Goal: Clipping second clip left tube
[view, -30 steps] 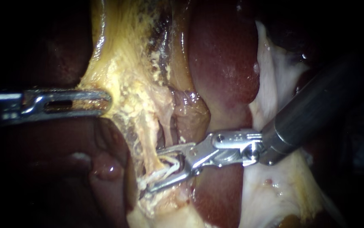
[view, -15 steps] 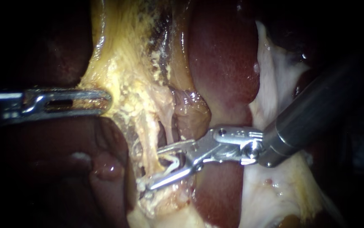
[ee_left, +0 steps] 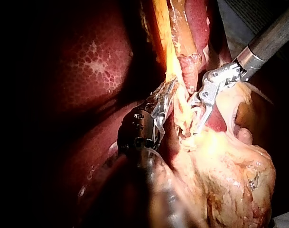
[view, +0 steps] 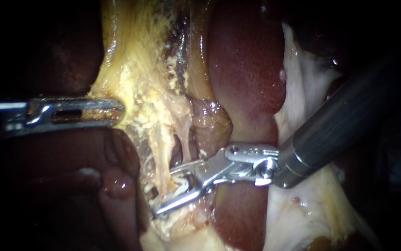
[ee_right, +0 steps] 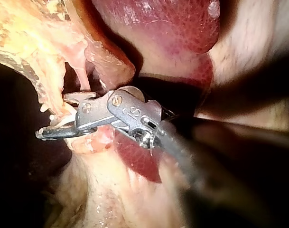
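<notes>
My right instrument comes in from the right, and its jaws stand open astride the left tube, a thin yellow strand running down from the fatty tissue. A white clip sits between those jaws against the tube. My left instrument is shut on the yellow fatty tissue and holds it toward the left. The left wrist view shows the left instrument gripping that tissue, with the right instrument beside it. In the right wrist view the right instrument brackets the strand.
A second, pinker tube runs just right of the left tube. Dark red liver fills the middle behind the right instrument's jaws. Pale membrane lies under the right instrument's shaft. Yellow fat sits below the jaws.
My right instrument has slid leftward and slightly down, so its open jaws reach further across the left tube. The left instrument has held still on the fatty tissue.
</notes>
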You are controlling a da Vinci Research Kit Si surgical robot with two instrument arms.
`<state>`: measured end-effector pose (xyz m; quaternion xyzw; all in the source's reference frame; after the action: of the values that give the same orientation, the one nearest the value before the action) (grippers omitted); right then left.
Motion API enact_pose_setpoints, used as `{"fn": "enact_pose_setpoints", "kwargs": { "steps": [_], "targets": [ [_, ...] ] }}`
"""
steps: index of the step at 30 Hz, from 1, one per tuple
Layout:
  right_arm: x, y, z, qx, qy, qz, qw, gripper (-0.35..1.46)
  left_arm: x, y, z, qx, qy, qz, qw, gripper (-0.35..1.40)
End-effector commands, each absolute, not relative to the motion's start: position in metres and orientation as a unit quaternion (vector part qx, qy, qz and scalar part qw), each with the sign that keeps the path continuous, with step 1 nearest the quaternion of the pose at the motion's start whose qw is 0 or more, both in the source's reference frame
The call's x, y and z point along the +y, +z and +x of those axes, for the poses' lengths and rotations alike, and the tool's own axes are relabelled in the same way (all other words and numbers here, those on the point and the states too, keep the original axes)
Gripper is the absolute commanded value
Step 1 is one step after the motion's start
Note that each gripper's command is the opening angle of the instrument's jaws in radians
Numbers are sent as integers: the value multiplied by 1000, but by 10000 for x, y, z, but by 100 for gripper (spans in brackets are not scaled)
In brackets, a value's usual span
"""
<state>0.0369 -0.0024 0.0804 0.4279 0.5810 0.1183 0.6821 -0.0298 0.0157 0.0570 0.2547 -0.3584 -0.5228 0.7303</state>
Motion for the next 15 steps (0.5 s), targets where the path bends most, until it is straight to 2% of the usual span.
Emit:
{"fn": "enact_pose_setpoints", "kwargs": {
  "steps": [1, 15],
  "targets": [
    [-22, 804, 367, 582, 123, 422, 684, -35, 157, 570, -298, -358, -523, 255, 730, -35],
    [-18, 811, 363, 576, 131, 421, 688, -35, 157, 569, -298, -358, -523, 255, 730, -35]
  ]
}}
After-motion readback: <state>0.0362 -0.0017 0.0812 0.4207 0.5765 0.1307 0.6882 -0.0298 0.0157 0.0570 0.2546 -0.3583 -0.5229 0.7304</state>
